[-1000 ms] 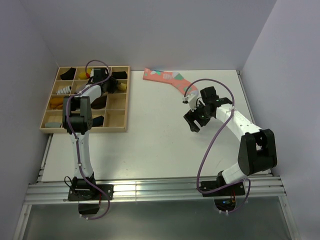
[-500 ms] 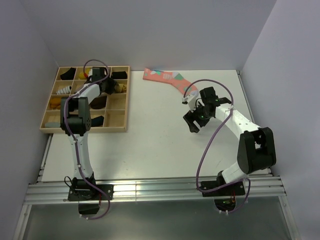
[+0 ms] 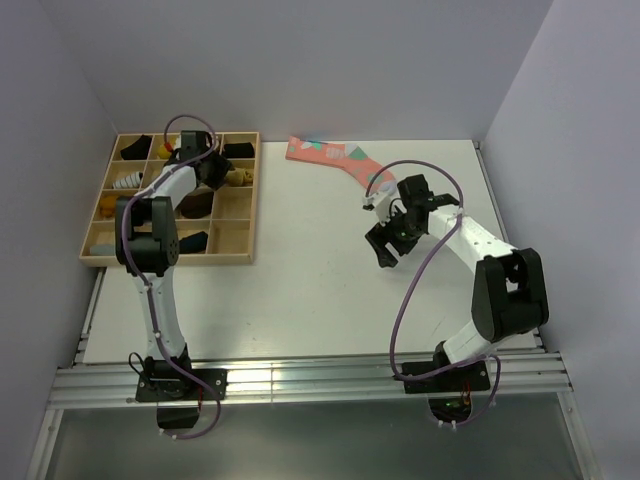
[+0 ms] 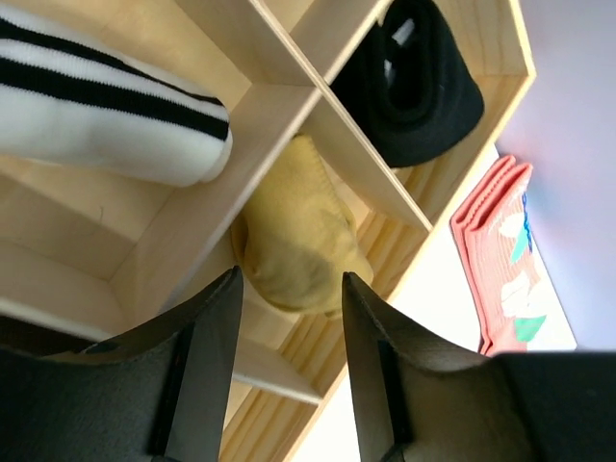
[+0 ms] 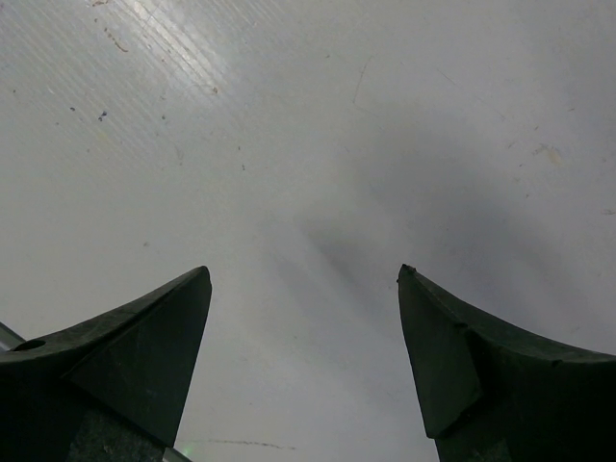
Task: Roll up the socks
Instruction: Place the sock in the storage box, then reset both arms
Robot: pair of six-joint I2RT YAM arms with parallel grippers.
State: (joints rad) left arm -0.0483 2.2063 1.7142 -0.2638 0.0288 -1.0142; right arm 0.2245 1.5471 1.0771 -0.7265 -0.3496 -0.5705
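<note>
A rolled mustard-tan sock [image 4: 298,236] lies in a compartment of the wooden tray [image 4: 279,96]; it also shows in the top view [image 3: 238,178]. A rolled black sock with a bit of white [image 4: 419,77] fills the tray's corner compartment [image 3: 238,150]. My left gripper [image 4: 291,279] is open, its tips just short of the mustard sock and on either side of it, not touching; in the top view it hovers over the tray [image 3: 220,174]. My right gripper [image 5: 302,273] is open and empty over bare table [image 3: 385,245].
A long pink sock with teal and white patches [image 3: 335,160] lies at the table's back, also seen in the left wrist view [image 4: 500,250]. A white sock with black stripes [image 4: 106,106] and other rolls fill tray compartments. The tray's dividers stand close around my left fingers.
My left arm's elbow has swung a little left and its gripper has shifted slightly over the tray. My right gripper has drifted slightly left. Both stay open.
</note>
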